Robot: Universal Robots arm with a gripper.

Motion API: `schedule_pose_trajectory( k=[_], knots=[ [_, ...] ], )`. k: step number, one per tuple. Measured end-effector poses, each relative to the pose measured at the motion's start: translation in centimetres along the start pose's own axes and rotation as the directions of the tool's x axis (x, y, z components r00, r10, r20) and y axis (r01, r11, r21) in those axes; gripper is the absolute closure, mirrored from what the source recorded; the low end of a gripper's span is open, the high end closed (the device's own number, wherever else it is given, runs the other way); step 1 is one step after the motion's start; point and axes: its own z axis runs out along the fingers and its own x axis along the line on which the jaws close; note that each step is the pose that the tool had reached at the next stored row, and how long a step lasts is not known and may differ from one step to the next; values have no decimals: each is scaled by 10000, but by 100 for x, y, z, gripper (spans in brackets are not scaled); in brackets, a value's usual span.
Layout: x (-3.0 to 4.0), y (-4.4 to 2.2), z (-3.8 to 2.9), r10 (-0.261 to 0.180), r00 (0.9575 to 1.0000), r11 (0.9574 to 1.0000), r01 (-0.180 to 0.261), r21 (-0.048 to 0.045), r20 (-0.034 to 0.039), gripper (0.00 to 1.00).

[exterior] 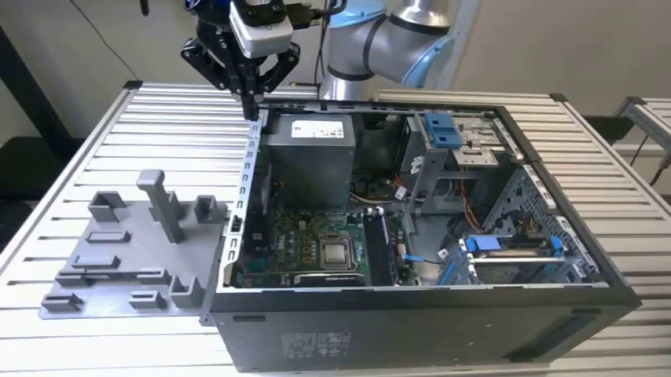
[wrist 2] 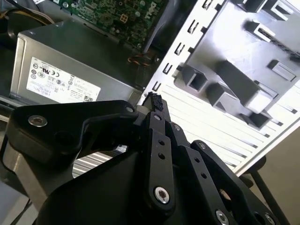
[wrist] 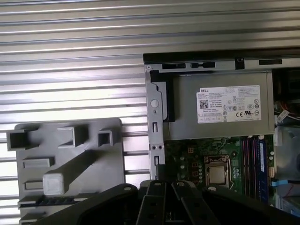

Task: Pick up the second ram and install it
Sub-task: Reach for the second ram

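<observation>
In a long slot of the grey fixture plate (wrist: 115,176), in the first wrist view, lies a thin dark strip that reads as the second ram (wrist: 58,200). One end runs under the claw's black body, and its chips are too dim to make out. The claw (exterior: 251,110) hangs above the rear corner of the open computer case (exterior: 419,338) on the exterior view's left, well apart from the ram. Its fingers are drawn together to a bare point.

The case holds a grey power supply (wrist: 220,110) at the back. Next to it is the green motherboard (wrist: 187,159) with its processor socket (wrist: 216,173). Bluish memory sticks (wrist: 260,159) stand on edge beside the socket; how many, I cannot tell. Fixture and case sit just beside each other on the slatted metal surface (wrist: 70,70).
</observation>
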Motion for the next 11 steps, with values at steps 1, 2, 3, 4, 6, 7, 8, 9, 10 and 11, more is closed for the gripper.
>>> schedule_pose_trajectory(
  k=[1, 2, 3, 4, 6, 7, 8, 9, 10, 11],
  knots=[
    [14, -1, 0, 0, 10000, 10000, 0, 0, 1, 89],
    [28, -2, 0, 0, 10000, 10000, 0, 0, 1, 89],
    [42, -3, -1, -1, 10000, 10000, 1, 0, 0, 89],
    [56, -4, -1, 0, 10000, 10000, 0, 0, 1, 89],
    [84, -6, -1, -1, 10000, 10000, 1, 0, 0, 89],
    [98, -7, -1, 0, 10000, 10000, 0, 0, 0, 89],
    [111, -8, -1, -1, 10000, 10000, 1, 0, 0, 89],
    [125, -9, -2, -1, 10000, 10000, 1, 0, 0, 89],
    [138, -10, -2, 0, 10000, 10000, 0, 0, 1, 89],
    [151, -11, -2, -1, 10000, 10000, 1, 0, 0, 89]
  ],
)
